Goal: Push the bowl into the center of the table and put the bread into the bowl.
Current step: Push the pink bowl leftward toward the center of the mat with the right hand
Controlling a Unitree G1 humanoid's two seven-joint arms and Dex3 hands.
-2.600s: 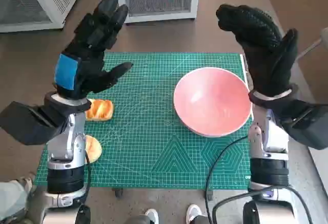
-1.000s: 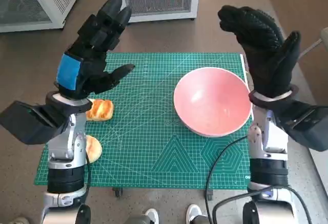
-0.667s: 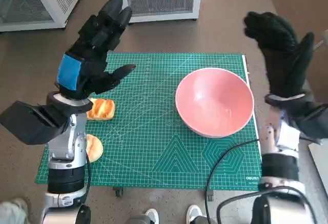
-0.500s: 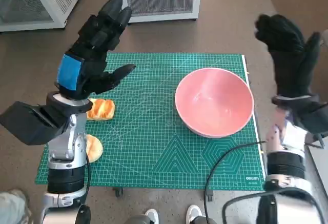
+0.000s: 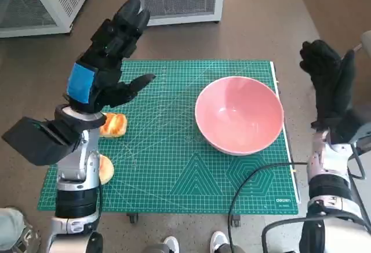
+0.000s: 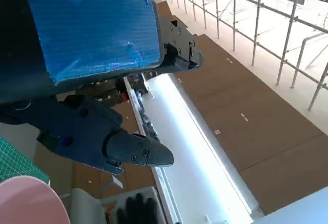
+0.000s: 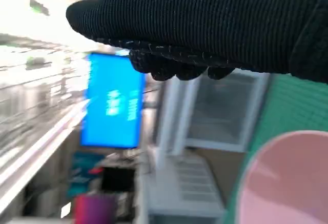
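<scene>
Since a moment ago my right robot hand (image 5: 329, 85) has swung outward, off the bowl's far rim to a spot beyond the desk's (image 5: 174, 166) right edge. My left robot hand (image 5: 107, 56) is raised above the mat's left side, fingers spread and holding nothing. Below it lie two bread pieces: one (image 5: 112, 124) by the wrist, another (image 5: 103, 168) nearer me, half hidden by the forearm. The bowl (image 5: 239, 114) sits right of center, upright and empty. My right robot hand, also spread and empty, stands just to its right, so it's the nearer one; I judge the push runs leftward.
</scene>
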